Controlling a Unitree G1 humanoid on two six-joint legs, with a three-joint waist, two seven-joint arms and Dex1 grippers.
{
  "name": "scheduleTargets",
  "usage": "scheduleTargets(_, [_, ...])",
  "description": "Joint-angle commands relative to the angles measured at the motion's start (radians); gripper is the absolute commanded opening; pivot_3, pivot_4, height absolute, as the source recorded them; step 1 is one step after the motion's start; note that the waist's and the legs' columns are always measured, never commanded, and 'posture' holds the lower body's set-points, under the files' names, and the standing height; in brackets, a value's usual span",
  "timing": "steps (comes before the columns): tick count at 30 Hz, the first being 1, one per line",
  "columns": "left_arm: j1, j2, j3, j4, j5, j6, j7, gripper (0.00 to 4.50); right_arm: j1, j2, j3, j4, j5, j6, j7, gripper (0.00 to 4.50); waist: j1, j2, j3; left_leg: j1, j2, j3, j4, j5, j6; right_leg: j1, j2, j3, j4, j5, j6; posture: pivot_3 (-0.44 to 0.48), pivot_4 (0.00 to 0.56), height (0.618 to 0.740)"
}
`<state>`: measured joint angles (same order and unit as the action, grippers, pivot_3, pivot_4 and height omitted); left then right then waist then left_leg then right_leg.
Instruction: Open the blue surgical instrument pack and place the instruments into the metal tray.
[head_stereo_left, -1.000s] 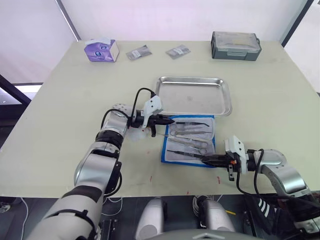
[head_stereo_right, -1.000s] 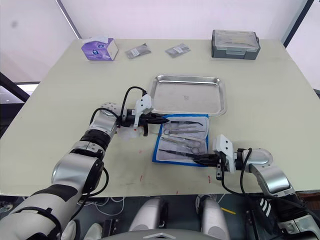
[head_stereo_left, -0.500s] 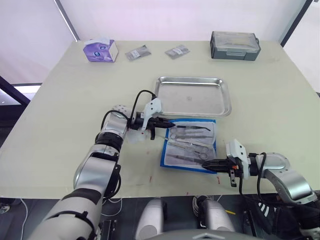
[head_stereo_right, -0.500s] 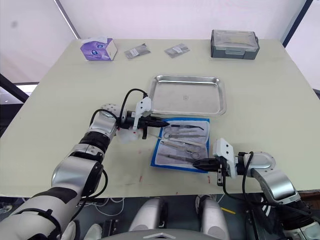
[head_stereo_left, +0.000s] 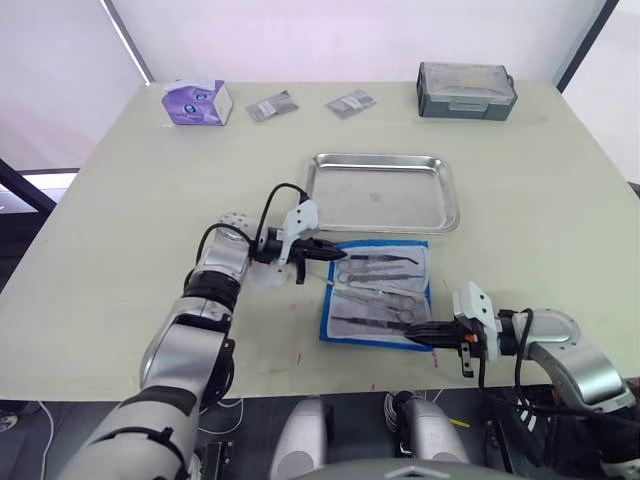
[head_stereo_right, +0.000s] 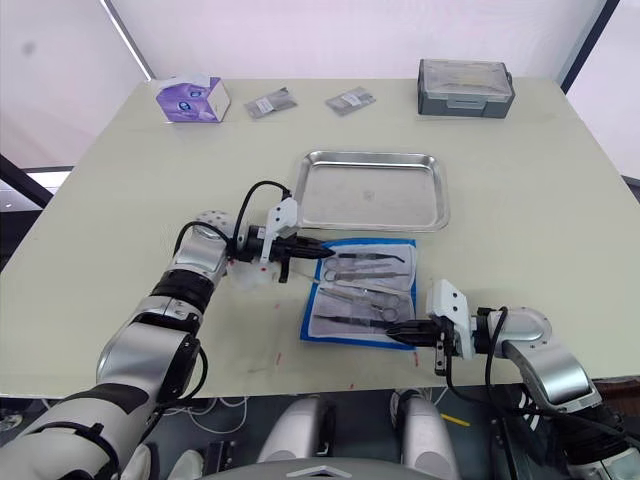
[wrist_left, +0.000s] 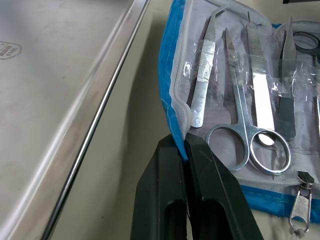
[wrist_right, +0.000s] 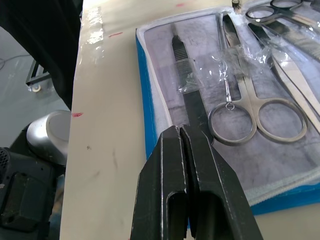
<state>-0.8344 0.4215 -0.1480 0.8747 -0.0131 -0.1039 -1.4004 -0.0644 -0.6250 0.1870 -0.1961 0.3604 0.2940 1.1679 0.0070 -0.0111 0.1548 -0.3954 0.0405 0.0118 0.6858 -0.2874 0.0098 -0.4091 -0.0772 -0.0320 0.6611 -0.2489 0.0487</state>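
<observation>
Both grippers are pinched on the pack (head_stereo_left: 380, 293): the left gripper (wrist_left: 182, 145) has its fingers together on the pack's blue edge by the tray (head_stereo_left: 382, 190), the right gripper (wrist_right: 181, 131) has its fingers together on the near edge. Compared with a second ago, the pack lies a little flatter and squarer, fully open, lining up. The instruments (wrist_left: 250, 115) lie exposed under clear film. The tray, just beyond the pack, holds nothing, so opening looks done and transfer not yet begun.
</observation>
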Motion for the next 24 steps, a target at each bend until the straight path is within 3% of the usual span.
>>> scheduleTargets(1, [0.066,0.011,-0.054,0.017,0.029,0.03,-0.053,0.0,0.017,-0.01,-0.007,-0.037,0.005,-0.02,-0.001,0.03,0.0,0.0,0.0,0.0,0.0,0.0,0.0,0.0,0.0,0.0,0.0,0.0,0.0,0.0,0.0,0.0,0.15,0.727])
scheduleTargets(16, [0.084,0.009,-0.041,-0.031,-0.002,0.045,-0.028,0.0,0.038,0.002,-0.13,-0.148,0.126,-0.06,-0.028,0.03,-0.002,0.0,-0.001,0.0,0.0,0.0,0.0,0.0,0.0,0.0,0.0,0.0,0.0,0.0,0.0,0.0,0.15,0.727])
scheduleTargets(24, [0.093,0.015,-0.036,-0.056,-0.013,0.06,-0.025,0.0,-0.033,0.031,-0.152,-0.068,0.099,-0.118,-0.064,0.03,-0.002,0.0,-0.001,0.0,0.0,0.0,0.0,0.0,0.0,0.0,0.0,0.0,0.0,0.0,0.0,0.0,0.15,0.727])
